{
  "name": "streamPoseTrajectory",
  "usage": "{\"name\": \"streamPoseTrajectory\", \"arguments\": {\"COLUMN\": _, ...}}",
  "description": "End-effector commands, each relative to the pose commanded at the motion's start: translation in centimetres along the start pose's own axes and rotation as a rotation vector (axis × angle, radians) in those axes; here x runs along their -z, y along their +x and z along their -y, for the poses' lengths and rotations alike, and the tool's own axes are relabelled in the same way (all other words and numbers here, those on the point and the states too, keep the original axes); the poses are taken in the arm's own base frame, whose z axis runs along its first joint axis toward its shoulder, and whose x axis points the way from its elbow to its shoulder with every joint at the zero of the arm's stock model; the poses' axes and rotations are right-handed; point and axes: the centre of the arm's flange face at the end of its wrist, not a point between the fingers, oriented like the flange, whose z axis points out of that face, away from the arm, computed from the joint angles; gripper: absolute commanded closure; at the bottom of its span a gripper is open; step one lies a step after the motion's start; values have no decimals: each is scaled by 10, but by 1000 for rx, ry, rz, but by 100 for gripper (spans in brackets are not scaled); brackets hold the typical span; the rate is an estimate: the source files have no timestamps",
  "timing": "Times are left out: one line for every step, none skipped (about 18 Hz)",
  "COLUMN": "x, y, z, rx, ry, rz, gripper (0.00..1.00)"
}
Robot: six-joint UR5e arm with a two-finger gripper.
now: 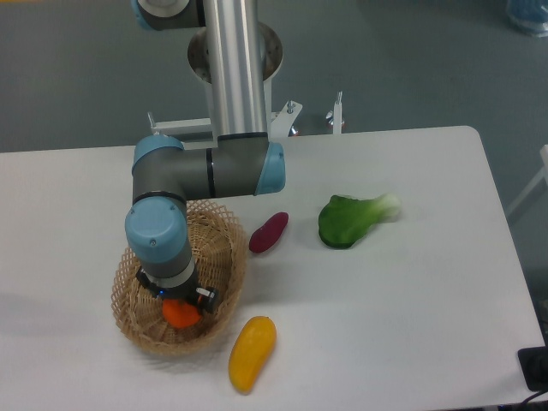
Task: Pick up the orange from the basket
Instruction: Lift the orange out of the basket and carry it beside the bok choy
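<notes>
A small bright orange [181,317] lies on the floor of the light tan wicker basket [224,257] at the front left of the table. My gripper [179,306] reaches straight down into the basket and sits right on top of the orange. Its dark body covers the upper half of the fruit. The fingers show on either side of the orange, about as far apart as the fruit is wide. Only the lower front part of the orange is visible.
A yellow-orange mango [251,352] lies just outside the basket's front right rim. A dark purple sweet potato [268,232] rests to the basket's right, and a green bok choy [351,219] lies further right. The arm's base column [233,68] rises behind the basket.
</notes>
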Motion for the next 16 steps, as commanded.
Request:
{"name": "streamPoseTrajectory", "arguments": {"x": 7, "y": -7, "z": -3, "rx": 6, "ry": 9, "rz": 4, "gripper": 49}}
{"name": "streamPoseTrajectory", "arguments": {"x": 13, "y": -15, "z": -6, "rx": 13, "ry": 13, "rz": 14, "gripper": 49}}
{"name": "streamPoseTrajectory", "arguments": {"x": 16, "y": -16, "z": -6, "rx": 7, "ry": 17, "rz": 18, "gripper": 48}}
{"name": "streamPoseTrajectory", "arguments": {"x": 26, "y": -27, "z": -10, "rx": 6, "ry": 31, "rz": 28, "gripper": 48}}
{"name": "streamPoseTrajectory", "arguments": {"x": 32, "y": -36, "z": -14, "rx": 10, "ry": 41, "rz": 31, "gripper": 48}}
{"name": "streamPoseTrajectory", "arguments": {"x": 43, "y": -47, "z": -19, "rx": 12, "ry": 55, "rz": 38, "gripper": 48}}
{"name": "streamPoseTrajectory", "arguments": {"x": 47, "y": -55, "z": -22, "rx": 13, "ry": 60, "rz": 43, "gripper": 48}}
{"name": "streamPoseTrajectory", "arguments": {"x": 52, "y": -64, "z": -26, "rx": 15, "ry": 66, "rz": 50, "gripper": 48}}
{"name": "streamPoseTrajectory", "arguments": {"x": 59, "y": -72, "z": -31, "rx": 12, "ry": 71, "rz": 59, "gripper": 48}}
{"name": "streamPoseTrajectory", "arguments": {"x": 60, "y": -77, "z": -33, "rx": 6, "ry": 70, "rz": 68, "gripper": 48}}
{"name": "streamPoseTrajectory", "arguments": {"x": 61, "y": -82, "z": -36, "rx": -2, "ry": 70, "rz": 70, "gripper": 48}}
{"name": "streamPoseTrajectory", "arguments": {"x": 63, "y": -92, "z": -41, "rx": 0, "ry": 68, "rz": 74, "gripper": 48}}
{"name": "streamPoseTrajectory", "arguments": {"x": 67, "y": -99, "z": -44, "rx": -2, "ry": 74, "rz": 80, "gripper": 48}}
{"name": "streamPoseTrajectory", "arguments": {"x": 70, "y": -109, "z": -50, "rx": -1, "ry": 74, "rz": 86, "gripper": 48}}
{"name": "streamPoseTrajectory", "arguments": {"x": 80, "y": -132, "z": -64, "rx": -13, "ry": 67, "rz": 114, "gripper": 47}}
{"name": "streamPoseTrajectory", "arguments": {"x": 86, "y": -141, "z": -71, "rx": -18, "ry": 69, "rz": 124, "gripper": 47}}
